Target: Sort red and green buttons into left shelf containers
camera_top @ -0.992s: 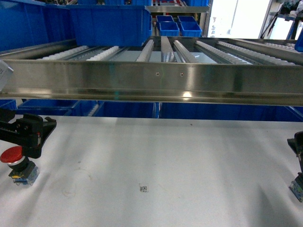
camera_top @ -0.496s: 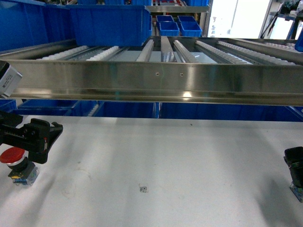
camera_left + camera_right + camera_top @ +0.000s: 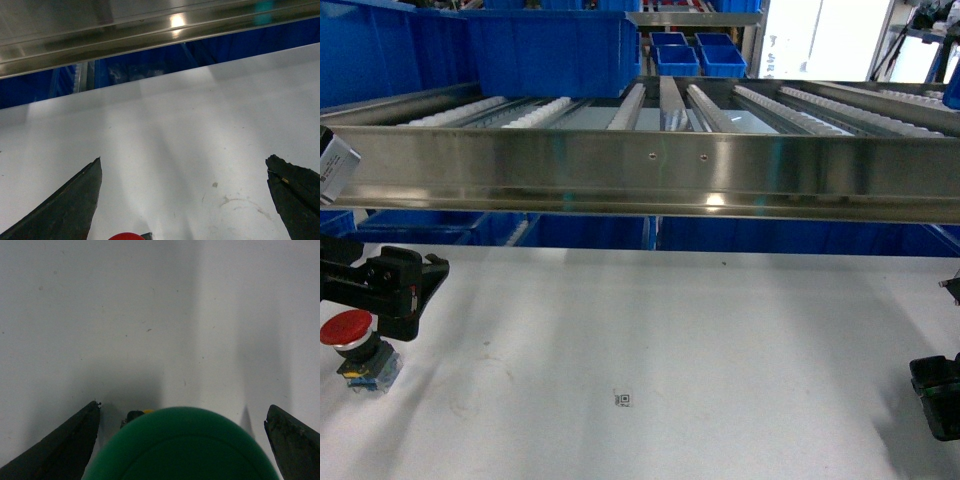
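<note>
Fingers of both grippers are spread, nothing clamped. At lower left, the left gripper [image 3: 395,290] could topple the red button [image 3: 346,328]. Closing off-centre, the right gripper [image 3: 182,440] might squirt the green button [image 3: 182,447] loose.

Red button [image 3: 347,328] sits upright at the near left of the white table, wide mushroom cap over a dark base with blue and yellow. Green button [image 3: 182,445] shows its domed cap, near right. Big blue bin [image 3: 555,50] rests far left on the shelf.
</note>
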`<state>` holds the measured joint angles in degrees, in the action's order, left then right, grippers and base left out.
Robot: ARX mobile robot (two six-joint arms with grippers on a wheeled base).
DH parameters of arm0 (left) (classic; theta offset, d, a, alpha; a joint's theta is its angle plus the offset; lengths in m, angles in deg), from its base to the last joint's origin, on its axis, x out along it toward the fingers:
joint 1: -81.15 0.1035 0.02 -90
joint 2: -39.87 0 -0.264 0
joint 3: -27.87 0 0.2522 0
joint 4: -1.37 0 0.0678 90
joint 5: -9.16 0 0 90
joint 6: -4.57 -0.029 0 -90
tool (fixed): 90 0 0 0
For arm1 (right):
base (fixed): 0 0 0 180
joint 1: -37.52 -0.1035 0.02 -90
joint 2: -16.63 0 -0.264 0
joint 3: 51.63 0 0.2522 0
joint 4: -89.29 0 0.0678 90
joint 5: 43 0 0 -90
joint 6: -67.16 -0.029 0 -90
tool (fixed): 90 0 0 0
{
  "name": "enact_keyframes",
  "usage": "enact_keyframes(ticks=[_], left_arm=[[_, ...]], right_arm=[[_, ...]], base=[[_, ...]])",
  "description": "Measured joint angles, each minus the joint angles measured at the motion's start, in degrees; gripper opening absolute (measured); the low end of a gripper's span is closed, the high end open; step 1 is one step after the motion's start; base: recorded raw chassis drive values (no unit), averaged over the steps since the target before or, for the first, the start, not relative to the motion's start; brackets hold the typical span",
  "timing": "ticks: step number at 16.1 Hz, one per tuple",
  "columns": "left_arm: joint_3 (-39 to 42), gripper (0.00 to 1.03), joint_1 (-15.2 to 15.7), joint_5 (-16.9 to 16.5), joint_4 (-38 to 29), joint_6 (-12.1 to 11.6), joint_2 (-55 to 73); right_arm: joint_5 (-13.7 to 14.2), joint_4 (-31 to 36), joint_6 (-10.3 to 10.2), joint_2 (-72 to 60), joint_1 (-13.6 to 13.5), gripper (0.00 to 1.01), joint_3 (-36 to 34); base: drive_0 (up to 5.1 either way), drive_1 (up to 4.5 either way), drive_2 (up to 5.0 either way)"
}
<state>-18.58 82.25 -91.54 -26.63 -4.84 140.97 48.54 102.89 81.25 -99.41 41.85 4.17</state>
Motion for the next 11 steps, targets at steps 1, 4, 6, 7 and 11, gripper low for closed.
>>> enact_keyframes(ticks=[1, 4, 6, 7, 11], left_arm=[[0.0, 0.98, 0.0, -0.02, 0.02, 0.0, 0.0], [0.0, 0.98, 0.0, 0.0, 0.0, 0.0, 0.0], [0.0, 0.98, 0.0, 0.0, 0.0, -0.02, 0.0], [0.0, 0.98, 0.0, 0.0, 0.0, 0.0, 0.0], [0.0, 0.98, 0.0, 0.0, 0.0, 0.0, 0.0]], right_arm=[[-0.28, -0.26, -0.76, -0.39, 0.22, 0.98, 0.02], [-0.2, 1.31, -0.96, -0.92, 0.15, 0.73, -0.37], [-0.22, 1.44, -1.42, -0.83, 0.15, 0.53, -1.05], [-0.24, 1.27, -2.01, -0.35, 0.13, 0.42, -1.64], [-0.46, 4.42, -3.19, 4.59, -0.24, 0.27, -6.38]], base=[[0.0, 0.0, 0.0], [0.0, 0.0, 0.0], [0.0, 0.0, 0.0], [0.0, 0.0, 0.0], [0.0, 0.0, 0.0]])
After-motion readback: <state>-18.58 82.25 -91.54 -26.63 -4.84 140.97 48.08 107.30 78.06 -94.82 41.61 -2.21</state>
